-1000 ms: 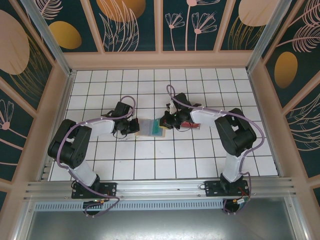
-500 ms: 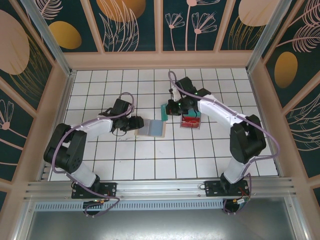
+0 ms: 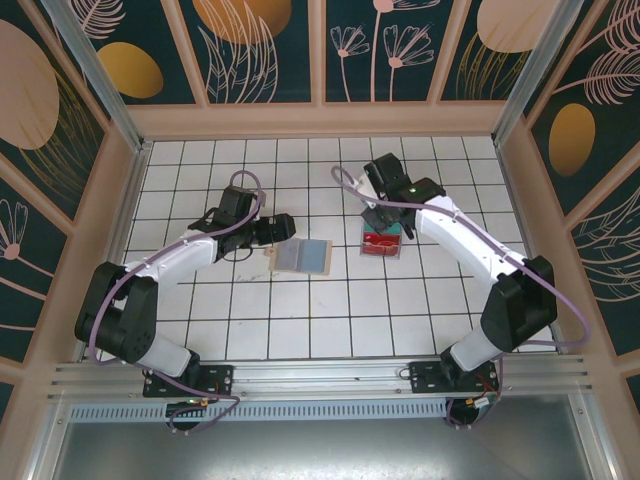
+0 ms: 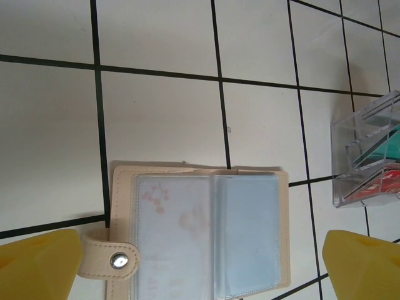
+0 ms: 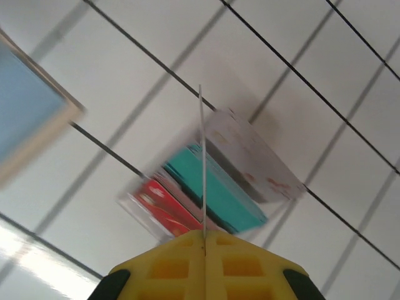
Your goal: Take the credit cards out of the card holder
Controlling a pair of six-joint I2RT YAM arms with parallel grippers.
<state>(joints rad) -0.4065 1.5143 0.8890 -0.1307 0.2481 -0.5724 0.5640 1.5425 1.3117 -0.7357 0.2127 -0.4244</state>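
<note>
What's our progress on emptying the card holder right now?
Done: teal and red cards stand in the clear tray. In hand: the right hand pinches one card edge-on over it. Left: dropping that card in; the card holder lies open, visible sleeves look empty, left hand open.

Floor: white square tiles (image 3: pixel 300 320), thin black grout, regular grid. Enclosure on three sides: back wall (image 3: pixel 265 50), left wall (image 3: pixel 40 140), right wall (image 3: pixel 600 150). All are dark teal panels printed with pale line-drawn leaves and flowers plus orange and peach discs, set in peach-coloured frames (image 3: pixel 320 120). Aluminium posts (image 3: pixel 90 70) in both back corners. Near edge: aluminium rail (image 3: pixel 320 372), slotted strip (image 3: pixel 320 408) just under it, then grey sheet metal (image 3: pixel 320 450). Lighting even, shadows soft; glare patch (image 5: pixel 25 262) on the tiles in the right wrist view.
</note>
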